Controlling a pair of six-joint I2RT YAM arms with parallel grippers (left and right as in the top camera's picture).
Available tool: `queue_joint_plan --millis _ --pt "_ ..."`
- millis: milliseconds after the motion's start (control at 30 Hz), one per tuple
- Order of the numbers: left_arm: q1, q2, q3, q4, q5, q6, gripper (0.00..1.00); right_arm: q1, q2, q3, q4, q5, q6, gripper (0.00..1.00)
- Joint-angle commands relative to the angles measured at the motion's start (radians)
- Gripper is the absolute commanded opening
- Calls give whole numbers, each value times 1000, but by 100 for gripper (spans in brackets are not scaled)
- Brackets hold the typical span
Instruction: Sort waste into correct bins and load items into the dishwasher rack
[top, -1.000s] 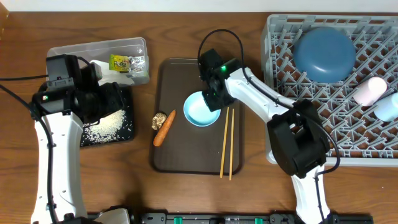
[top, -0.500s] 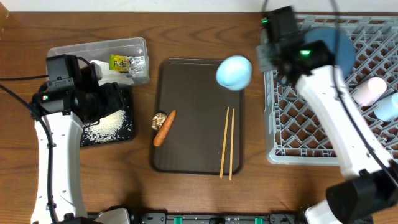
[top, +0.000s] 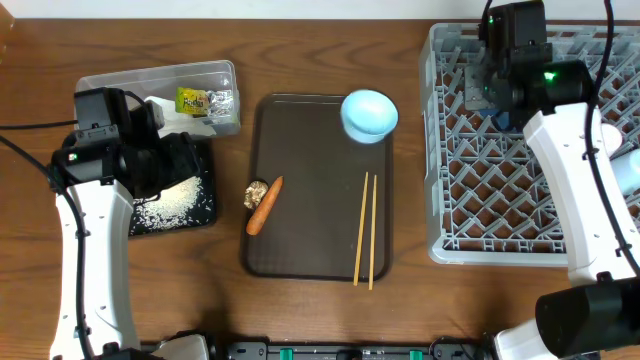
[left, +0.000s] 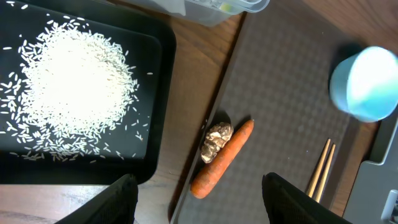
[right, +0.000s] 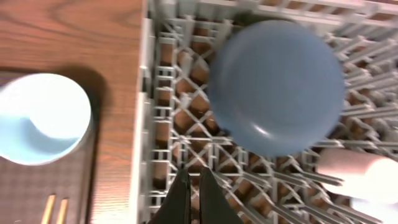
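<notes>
My right tool (right: 194, 182) is pinched shut, empty, over the rack (right: 180, 134). Light blue bowl (top: 369, 113) sits at the tray's (top: 310, 235) 1 o'clock (not racked yet). Left tool (left: 199, 202) gapes above the rice tray, holding still.

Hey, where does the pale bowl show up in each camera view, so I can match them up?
Overhead: the pale bowl sits at the top right corner of the brown tray, just left of the rack.
Left wrist: right edge, upper half.
Right wrist: left edge, mid-height.
Shared landmark: the chopsticks, below the bowl in all three views.
</notes>
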Motion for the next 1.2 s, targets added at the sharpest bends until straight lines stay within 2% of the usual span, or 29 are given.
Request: queue_joint_plan --millis 0,300,533,600,700,767,900,1167 --pt "3 6 13 -2 -6 -2 65 12 13 -3 3 -67 -12 1" --pt "3 6 13 -1 -6 -2 65 44 55 -4 15 -126 7 1" --pt "3 6 13 -2 -6 -2 65 109 114 -4 112 -187 7 3" --pt "3 6 13 -2 -6 -2 65 137 143 -4 143 -187 7 12" --pt "3 6 13 -2 -6 -2 65 177 198 -4 198 -186 6 16" --pt "3 6 13 -2 -6 -2 65 198 238 -4 241 -186 7 29" --pt "3 6 13 -2 -6 -2 65 220 324 -4 330 -186 8 47" --pt "3 6 13 -2 -6 -2 65 222 449 -4 413 -67 124 56"
